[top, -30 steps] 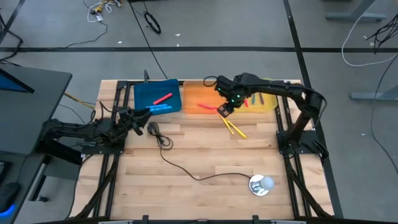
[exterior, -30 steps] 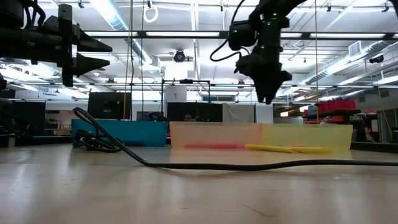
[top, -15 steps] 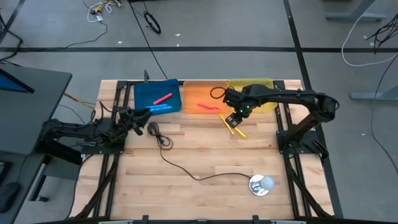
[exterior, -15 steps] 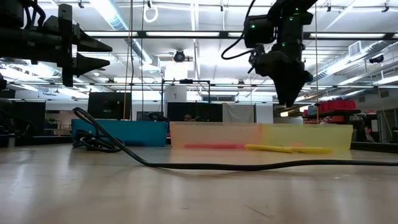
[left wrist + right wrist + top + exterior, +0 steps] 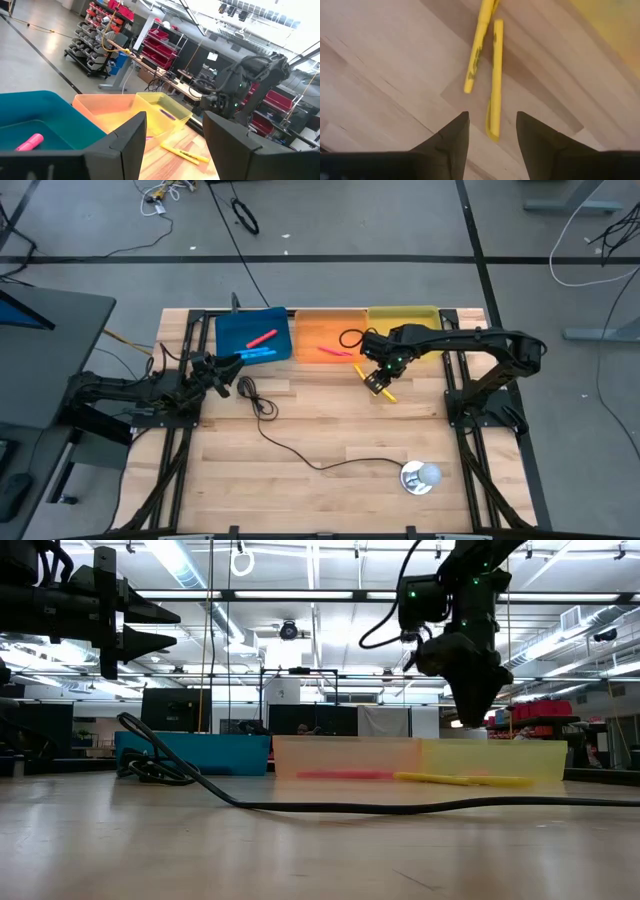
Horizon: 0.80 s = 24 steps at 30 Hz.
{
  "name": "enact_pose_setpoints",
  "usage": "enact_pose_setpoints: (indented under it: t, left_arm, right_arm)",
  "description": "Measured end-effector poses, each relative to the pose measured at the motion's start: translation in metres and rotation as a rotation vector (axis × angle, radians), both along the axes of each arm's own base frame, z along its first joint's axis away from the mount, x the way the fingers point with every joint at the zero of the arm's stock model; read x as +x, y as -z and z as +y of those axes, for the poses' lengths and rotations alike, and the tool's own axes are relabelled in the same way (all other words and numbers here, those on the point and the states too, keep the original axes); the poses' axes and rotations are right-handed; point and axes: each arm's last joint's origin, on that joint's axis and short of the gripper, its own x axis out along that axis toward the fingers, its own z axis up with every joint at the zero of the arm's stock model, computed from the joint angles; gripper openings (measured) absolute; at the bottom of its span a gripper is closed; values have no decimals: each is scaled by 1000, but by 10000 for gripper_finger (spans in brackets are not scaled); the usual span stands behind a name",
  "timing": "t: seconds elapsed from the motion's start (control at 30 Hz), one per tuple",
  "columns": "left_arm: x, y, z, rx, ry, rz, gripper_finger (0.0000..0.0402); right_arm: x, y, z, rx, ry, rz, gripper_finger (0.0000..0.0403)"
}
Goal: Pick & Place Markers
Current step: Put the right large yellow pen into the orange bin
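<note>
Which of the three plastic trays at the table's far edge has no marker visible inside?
The yellow tray, nearest the right arm, in the high view. The blue tray holds a red marker; the orange tray holds another.

Right gripper (image 5: pixel 375 381) now lower, over yellow markers (image 5: pixel 381 388)

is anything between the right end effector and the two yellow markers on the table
Nothing visible. The right end effector hangs open directly over the two yellow markers, which lie bare on the wood table beside each other, nothing covering them.
</note>
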Motion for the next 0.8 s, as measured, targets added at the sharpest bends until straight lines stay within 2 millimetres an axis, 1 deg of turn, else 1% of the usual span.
enact_pose_setpoints:
  t: [0.4, 0.7, 0.8]
  left_arm:
    - [0, 0, 0, 0, 0, 0, 200]
    - [0, 0, 0, 0, 0, 0, 200]
    - [0, 0, 0, 0, 0, 0, 200]
  right_arm:
    - [6, 31, 0, 20, -9, 68, 162]
    - [3, 54, 2, 43, -21, 115, 162]
    - [7, 61, 2, 45, -47, 110, 162]
